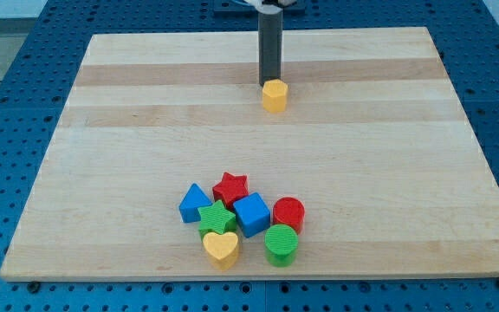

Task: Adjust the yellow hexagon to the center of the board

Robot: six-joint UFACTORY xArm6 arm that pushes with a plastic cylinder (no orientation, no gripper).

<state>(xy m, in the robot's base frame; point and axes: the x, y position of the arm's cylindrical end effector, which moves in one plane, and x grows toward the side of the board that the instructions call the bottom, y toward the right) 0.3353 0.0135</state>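
The yellow hexagon (274, 95) stands on the wooden board (128, 130) in the upper middle, slightly right of centre. My tip (269, 84) is right behind it, at its top-left edge, touching or nearly touching it. The dark rod rises straight up from there to the view's top.
A cluster of blocks sits near the board's bottom edge: a blue triangle (194, 204), a red star (230, 187), a green star (217, 218), a blue cube (252, 213), a red cylinder (288, 213), a green cylinder (281, 244) and a yellow heart (222, 249).
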